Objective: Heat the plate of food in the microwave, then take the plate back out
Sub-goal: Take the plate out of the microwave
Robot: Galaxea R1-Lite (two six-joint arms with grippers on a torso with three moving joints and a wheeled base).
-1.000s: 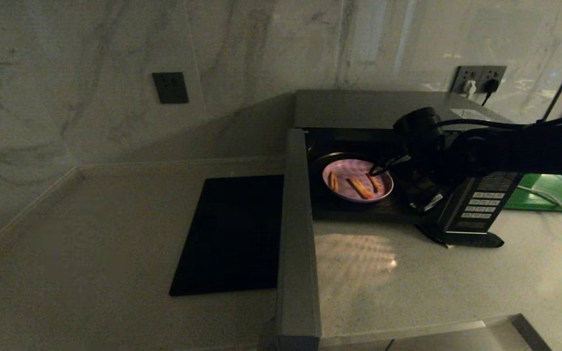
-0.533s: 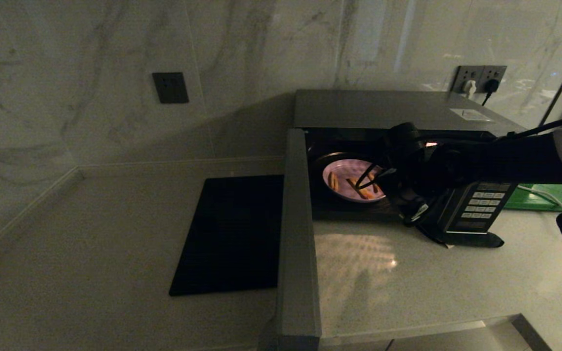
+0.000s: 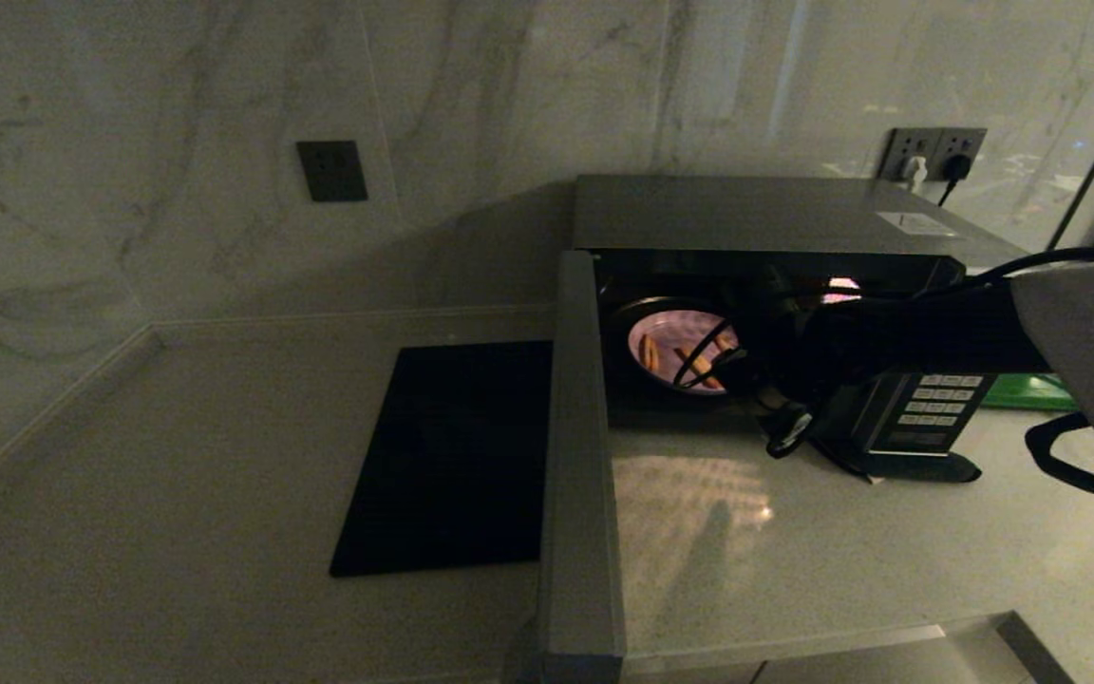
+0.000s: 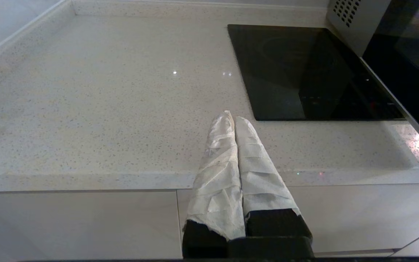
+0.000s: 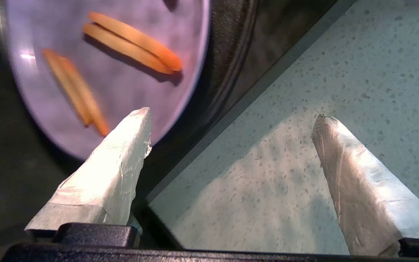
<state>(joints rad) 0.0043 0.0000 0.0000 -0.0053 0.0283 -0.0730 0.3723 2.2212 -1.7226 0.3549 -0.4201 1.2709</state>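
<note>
inside the boxy black-and-silver microwave [image 3: 765, 285], door swung wide: your small round light-purple plate of orange-tan food sticks [image 5: 100, 69]. right gripper [image 5: 231, 145] at its near rim, fingers apart, empty. left gripper [image 4: 233, 123] parked near left, fingers together.

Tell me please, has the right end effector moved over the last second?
Yes. The right end effector has shifted left, away from the keypad, across the plate.

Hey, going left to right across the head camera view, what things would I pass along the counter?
Flat black slab → open microwave door → plate of food inside the microwave → right gripper → keypad panel → green board.
</note>
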